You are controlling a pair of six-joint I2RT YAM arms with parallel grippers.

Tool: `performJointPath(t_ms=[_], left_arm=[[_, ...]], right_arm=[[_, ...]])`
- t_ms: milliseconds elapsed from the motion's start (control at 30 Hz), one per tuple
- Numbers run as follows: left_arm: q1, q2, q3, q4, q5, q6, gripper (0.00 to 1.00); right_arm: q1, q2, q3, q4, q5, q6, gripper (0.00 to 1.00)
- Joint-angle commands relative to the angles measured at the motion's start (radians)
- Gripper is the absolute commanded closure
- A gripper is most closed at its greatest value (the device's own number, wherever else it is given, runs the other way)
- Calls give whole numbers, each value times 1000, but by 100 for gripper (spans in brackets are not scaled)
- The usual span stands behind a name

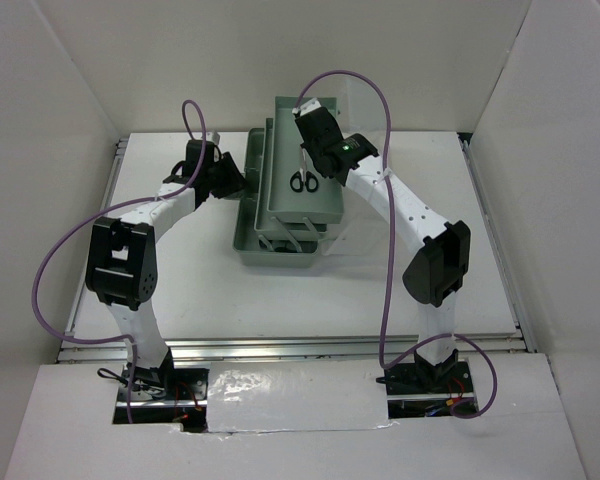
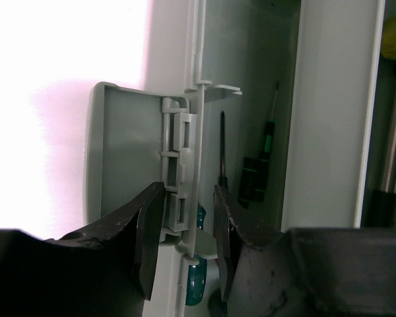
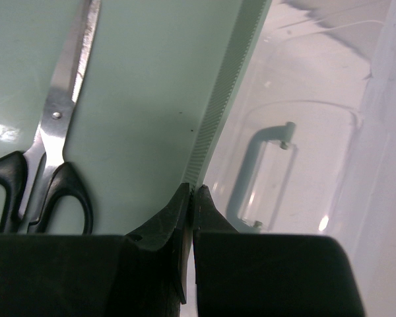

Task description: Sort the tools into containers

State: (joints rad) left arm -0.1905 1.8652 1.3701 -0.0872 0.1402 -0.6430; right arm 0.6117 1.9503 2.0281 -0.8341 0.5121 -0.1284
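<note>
Right gripper (image 3: 190, 198): you are pinching its two black fingers tight together on the ribbed rim of the shallow sage-green plastic upper tray (image 3: 152, 86). The tray belongs to the sage-green cantilever toolbox (image 1: 280, 246), which is sitting toward 12 o'clock on the white table (image 1: 180, 290).

Left gripper (image 2: 189, 195): you are holding its fingers spread astride the hinged side wall at the toolbox's 9 o'clock flank. One finger is lying against the hinge block. The other is standing just clear, so nothing is looking clamped there.

Tools: the black-handled steel scissors (image 3: 49, 152) are lying flat on the upper tray floor, just beside the pinched rim at its 9 o'clock. Through the left wrist camera, a green-handled screwdriver (image 2: 267, 135) is showing inside a lower level. The hammer with the yellowish head and metal shaft (image 2: 391, 132) is showing in the compartment at 3 o'clock of it. Beyond the rim, at 3 o'clock in the right wrist view, a clear plastic panel with a sage handle (image 3: 270, 165) is lying.

Progress, as a judgement: no tool is showing loose on the table from above, so the sorting proper is looking finished or nearly so. Both grippers are working on the box itself, which suggests that folding the trays shut is the step in hand. Some compartments are hidden, so you cannot be confirming every tool's place.
</note>
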Motion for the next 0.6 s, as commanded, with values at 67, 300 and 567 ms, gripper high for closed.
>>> performJointPath(t_ms=[67,300,567], left_arm=[[-125,95,-45,41,263,-161,52],[-223,136,-11,173,320,-265,52],[-325,265,133,213,341,-349,47]], right_arm=[[59,46,-55,122,-23,-148,100],[5,-51,-232,303,43,-358,100],[-55,-116,-383,452,86,-545,100]])
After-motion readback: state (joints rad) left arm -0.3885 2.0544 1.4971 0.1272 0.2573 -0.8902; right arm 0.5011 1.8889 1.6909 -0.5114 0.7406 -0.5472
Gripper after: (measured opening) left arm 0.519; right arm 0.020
